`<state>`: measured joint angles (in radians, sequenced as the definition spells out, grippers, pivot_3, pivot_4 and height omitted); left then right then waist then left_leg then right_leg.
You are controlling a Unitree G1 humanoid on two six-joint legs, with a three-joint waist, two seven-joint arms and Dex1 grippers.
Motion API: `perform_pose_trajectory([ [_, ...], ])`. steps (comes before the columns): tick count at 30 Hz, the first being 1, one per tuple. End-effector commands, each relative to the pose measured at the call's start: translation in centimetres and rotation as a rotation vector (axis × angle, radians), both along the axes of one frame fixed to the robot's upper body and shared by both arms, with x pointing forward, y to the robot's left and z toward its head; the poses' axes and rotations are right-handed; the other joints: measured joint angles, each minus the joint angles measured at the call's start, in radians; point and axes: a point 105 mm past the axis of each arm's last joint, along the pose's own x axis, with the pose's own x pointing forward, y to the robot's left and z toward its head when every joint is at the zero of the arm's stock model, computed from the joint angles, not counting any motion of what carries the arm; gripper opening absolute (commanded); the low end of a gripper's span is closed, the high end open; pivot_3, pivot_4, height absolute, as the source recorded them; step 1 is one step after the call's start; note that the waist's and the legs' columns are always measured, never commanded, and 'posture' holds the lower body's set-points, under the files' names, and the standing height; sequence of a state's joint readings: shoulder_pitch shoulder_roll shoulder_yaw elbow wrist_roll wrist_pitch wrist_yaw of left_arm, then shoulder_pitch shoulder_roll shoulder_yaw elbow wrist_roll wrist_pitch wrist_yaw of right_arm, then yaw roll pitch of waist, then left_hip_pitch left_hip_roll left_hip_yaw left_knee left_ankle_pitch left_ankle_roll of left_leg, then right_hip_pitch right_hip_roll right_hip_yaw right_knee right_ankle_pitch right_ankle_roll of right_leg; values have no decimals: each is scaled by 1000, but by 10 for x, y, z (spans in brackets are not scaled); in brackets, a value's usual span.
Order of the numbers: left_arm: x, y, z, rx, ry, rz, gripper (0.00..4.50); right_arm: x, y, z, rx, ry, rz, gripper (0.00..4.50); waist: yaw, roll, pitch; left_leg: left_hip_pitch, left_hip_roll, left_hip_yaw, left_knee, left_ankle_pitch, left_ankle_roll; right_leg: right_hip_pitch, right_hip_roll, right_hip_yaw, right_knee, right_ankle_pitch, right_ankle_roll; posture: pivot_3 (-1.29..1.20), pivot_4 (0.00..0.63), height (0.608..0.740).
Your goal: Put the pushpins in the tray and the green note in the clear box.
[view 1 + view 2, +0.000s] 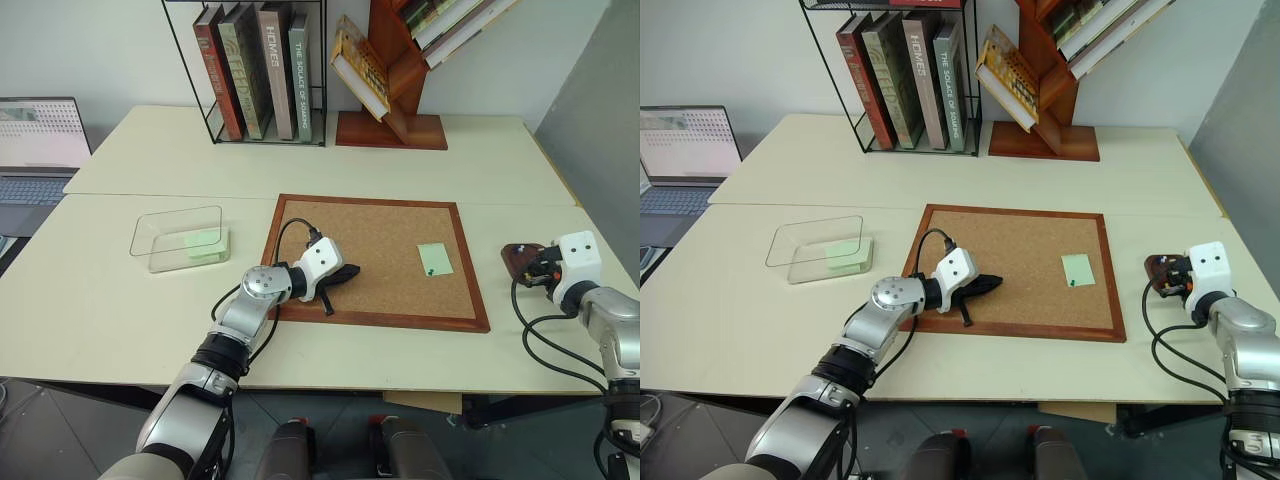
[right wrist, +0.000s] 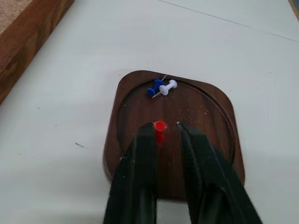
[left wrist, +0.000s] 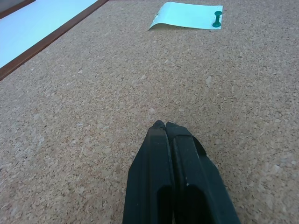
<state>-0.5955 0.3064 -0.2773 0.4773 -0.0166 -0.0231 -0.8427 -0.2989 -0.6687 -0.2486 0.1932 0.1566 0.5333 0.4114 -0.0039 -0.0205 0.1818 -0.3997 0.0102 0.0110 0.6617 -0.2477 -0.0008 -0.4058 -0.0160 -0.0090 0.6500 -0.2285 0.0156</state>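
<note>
Room: Two pale tables (image 1: 120,300) stand pushed together, with books (image 1: 262,70) in a wire rack at the back and a laptop (image 1: 35,150) off to the left.
Cork board: it lies in the middle of the near table (image 1: 380,240), with a reddish wood frame.
Green note: it is on the cork board (image 1: 435,259), and a green pushpin (image 3: 217,18) is stuck in one end of it.
Clear box: it sits left of the board (image 1: 178,238). It has a pale green pad (image 1: 205,243) in it, but not the note.
Tray: the small dark dish (image 2: 173,135) is on the table, right of the board. A blue pin (image 2: 154,87) and a white pin (image 2: 168,87) lie in it.
Red pushpin: it is over the tray (image 2: 160,127), between the right fingers. It looks just let go, but I cannot be sure.
Done: the red pin is at the tray, or nearly.
Left to do: the green pin, then the note into the box.
Right gripper: (image 2: 167,125) its fingers stand a little apart, right over the tray.
Left gripper: (image 3: 164,124) pressed closed, holding nothing, with its tips low over the cork.
</note>
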Motion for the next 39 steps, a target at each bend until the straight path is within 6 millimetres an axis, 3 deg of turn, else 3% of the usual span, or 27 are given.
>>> perform_pose_trajectory([
  [1, -2, 8, -17, 53, 42, 24, 0, 4, -8, 15, -39, -36, -27, 1773, 0, 0, 0, 0, 0, 0, 0, 0, 0, 0, 0, 0, 0, 0, 0, 0, 150, 740],
  [6, -2, 7, -16, 52, 42, 23, 0, 6, -7, 28, -1, -96, -19, 2634, 0, 0, 0, 0, 0, 0, 0, 0, 0, 0, 0, 0, 0, 0, 0, 0, 150, 740],
  [10, -1, 6, -16, 51, 41, 23, 0, 6, 6, 47, 59, -184, 61, 2634, 0, 0, 0, 0, 0, 0, 0, 0, 0, 0, 1, 0, 0, 0, 0, 0, 150, 740],
  [15, -1, 6, -16, 50, 40, 22, 0, -4, 41, 52, 54, -208, 270, 2634, 1, 0, 0, 0, 0, -1, 0, 0, 0, 0, 2, 0, 0, 0, 0, 0, 150, 740],
  [20, 0, 6, -16, 51, 39, 21, 0, -15, 90, 48, 67, -201, 481, 2634, 1, 0, 0, 0, 0, 0, 0, 0, 0, 0, 2, 0, 0, 0, 0, 0, 150, 740],
  [25, -1, 7, -16, 53, 38, 21, 0, -25, 130, 26, 85, -127, 624, 2634, 1, 0, 0, 0, 1, -1, 0, 0, 0, 0, 2, -1, 0, 0, 0, 0, 150, 740],
  [30, -1, 7, -16, 53, 38, 22, 0, -20, 145, 12, 101, -109, 642, 2634, 1, 0, 0, 0, 0, -1, 0, 0, 0, 0, 1, -1, -1, 0, 0, 0, 150, 740],
  [38, -2, 8, -16, 52, 38, 26, 0, -6, 149, 3, 120, -109, 609, 2634, 1, 0, 0, 0, 0, -1, 0, 0, 0, 0, 1, -1, -1, 0, 0, 0, 150, 740],
  [39, -2, 8, -16, 52, 37, 26, 0, -5, 148, 2, 126, -109, 602, 2454, 1, 0, 0, 0, 1, -1, 0, 0, 0, 0, 1, -1, -1, 0, 0, 0, 150, 740],
])
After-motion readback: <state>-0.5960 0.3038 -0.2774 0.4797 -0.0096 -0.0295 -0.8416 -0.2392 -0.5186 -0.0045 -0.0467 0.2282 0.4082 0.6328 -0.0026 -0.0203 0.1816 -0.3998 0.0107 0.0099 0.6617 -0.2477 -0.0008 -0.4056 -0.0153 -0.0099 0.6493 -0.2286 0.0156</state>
